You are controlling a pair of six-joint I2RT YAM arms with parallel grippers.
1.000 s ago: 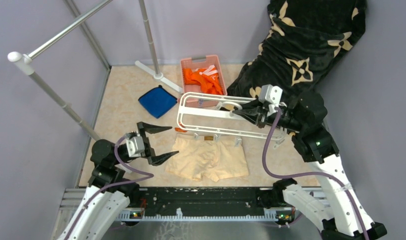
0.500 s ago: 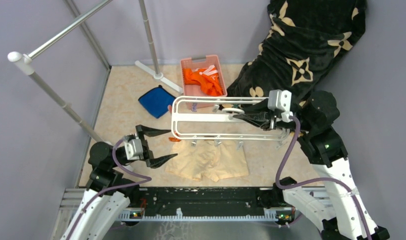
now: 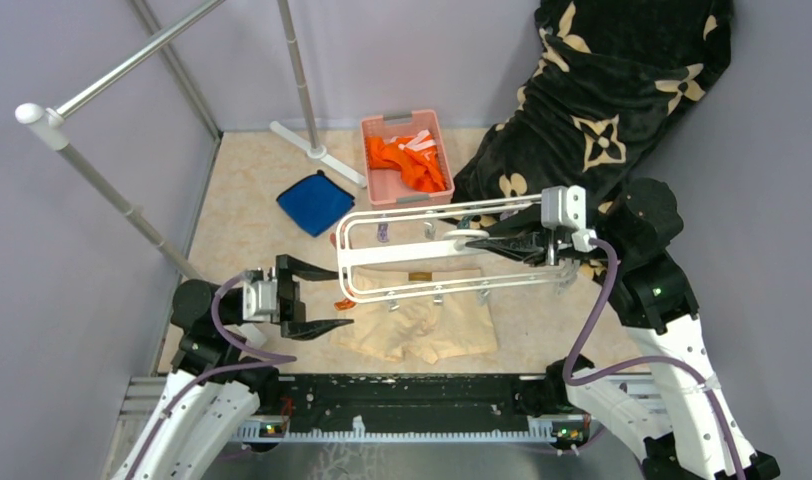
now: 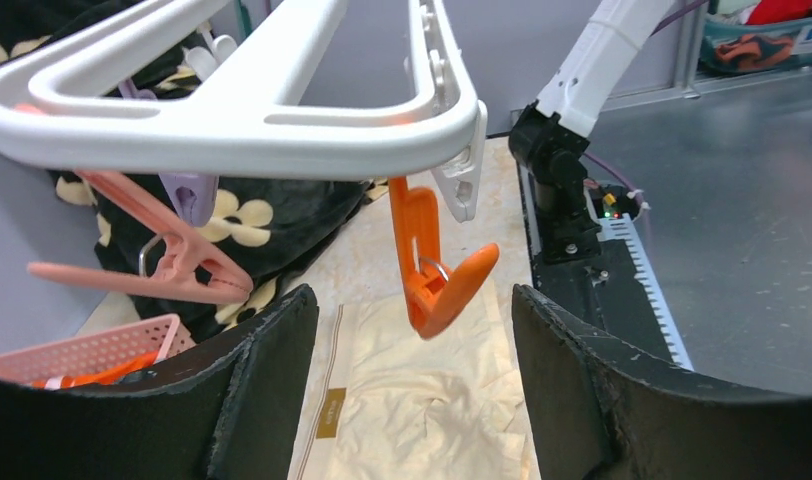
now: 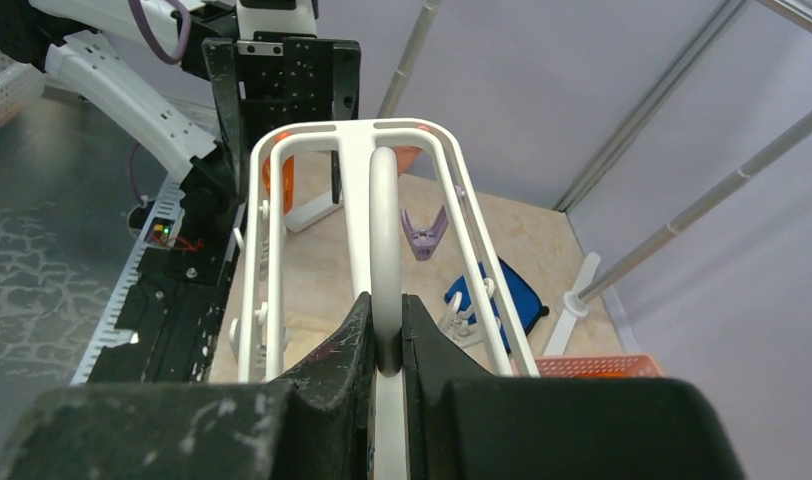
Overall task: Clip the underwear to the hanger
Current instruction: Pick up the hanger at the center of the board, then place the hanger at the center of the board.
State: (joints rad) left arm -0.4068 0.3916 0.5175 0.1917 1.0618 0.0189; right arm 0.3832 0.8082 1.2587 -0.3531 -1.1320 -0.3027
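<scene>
Over the counter [image 3: 242, 230], right claw [image 5: 385, 330] pinches white plastic bar hanger [image 4: 262, 135] from 3 o'clock.
Left claw [image 3: 332, 293], spread around orange clip [image 4: 427, 280], may knock it swinging off pale peach underwear [image 4: 422, 420].

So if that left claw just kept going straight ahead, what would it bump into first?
Most likely the orange clip hanging from a corner of the hanger; it sits just ahead of the left gripper, though depth is unclear.
</scene>
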